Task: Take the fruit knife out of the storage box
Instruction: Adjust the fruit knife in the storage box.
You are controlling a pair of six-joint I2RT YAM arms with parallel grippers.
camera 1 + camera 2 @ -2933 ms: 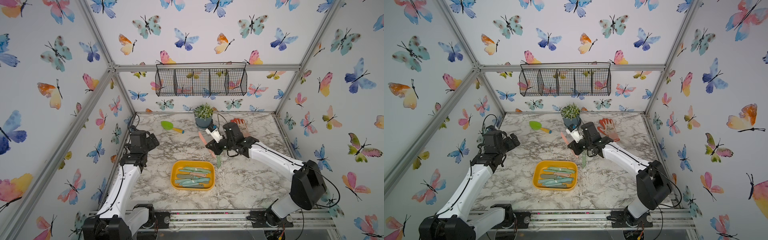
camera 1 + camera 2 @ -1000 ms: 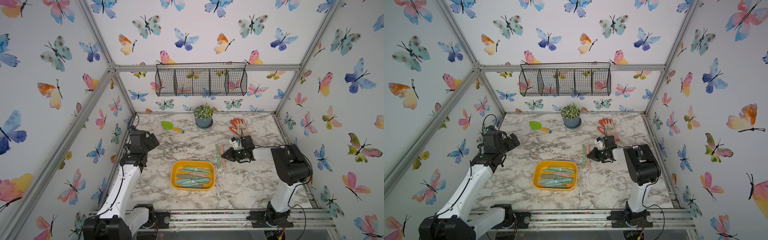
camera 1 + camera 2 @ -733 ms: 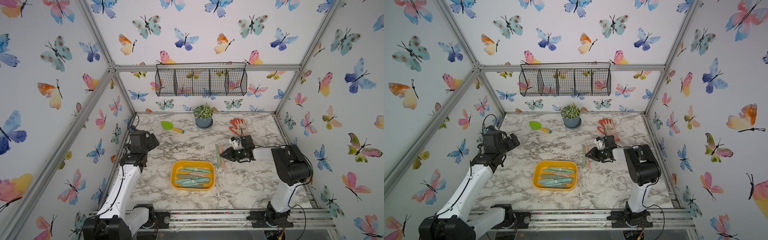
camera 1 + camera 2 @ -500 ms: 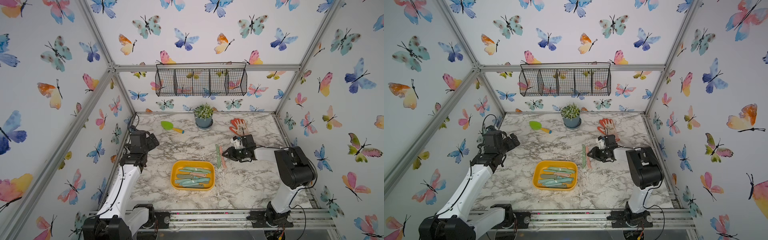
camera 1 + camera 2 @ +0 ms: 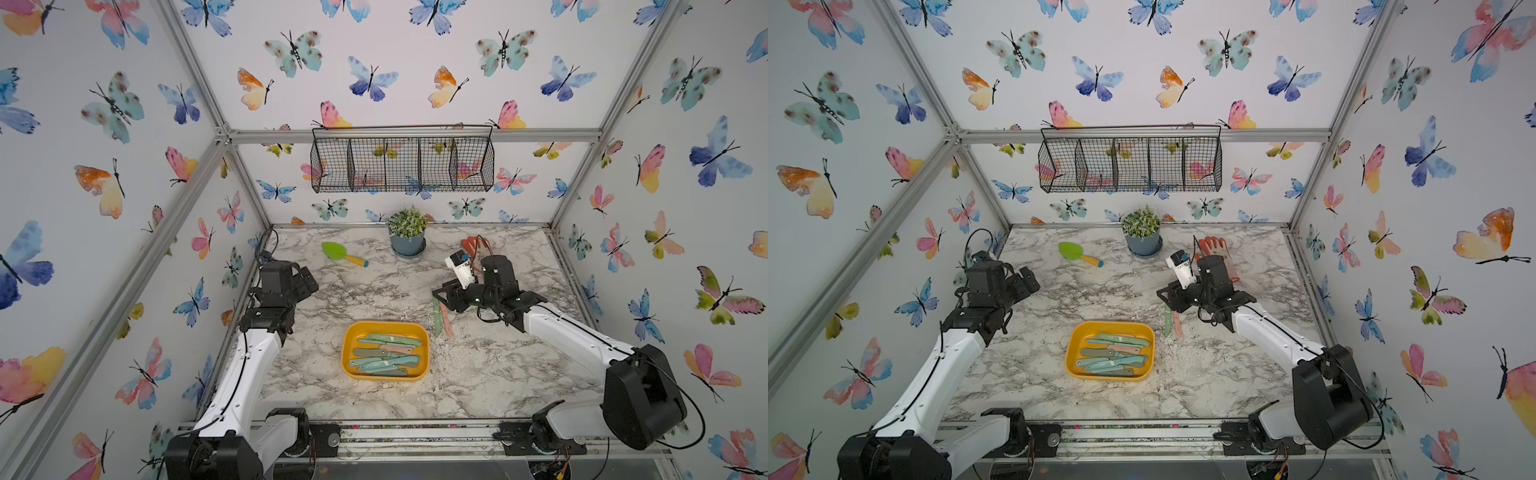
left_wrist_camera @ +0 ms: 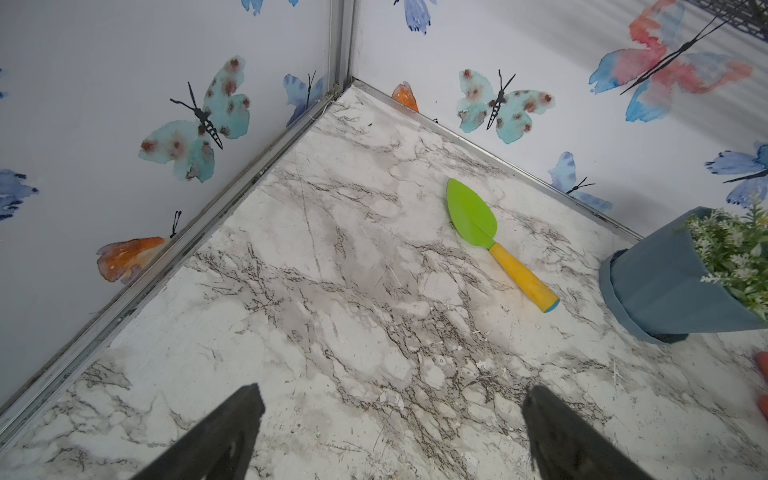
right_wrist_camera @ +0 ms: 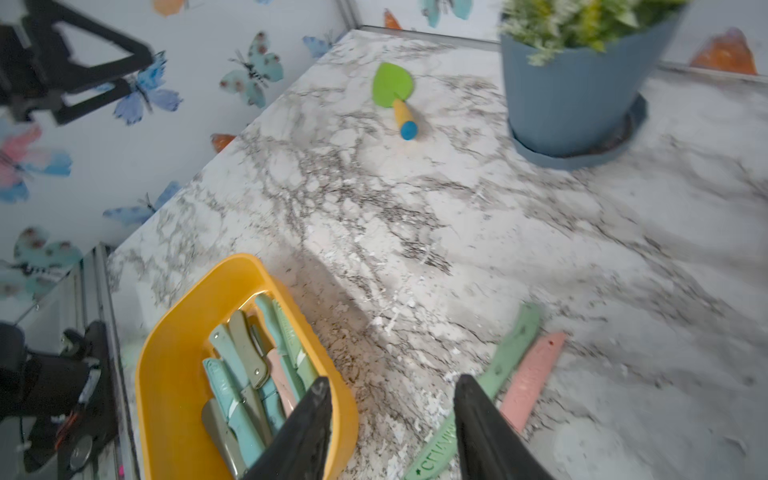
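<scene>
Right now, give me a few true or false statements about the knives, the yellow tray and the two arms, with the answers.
1. A green knife and a pink knife lie on the marble table beside the storage box, outside it. True.
2. The storage box is empty. False: several knives lie in it.
3. The right jaws stand open with nothing between them. True.
4. The left jaws grip the green trowel. False: they are open and empty; the trowel lies on the table apart from them.
5. The potted plant stands on the table below the wire basket. True.
</scene>
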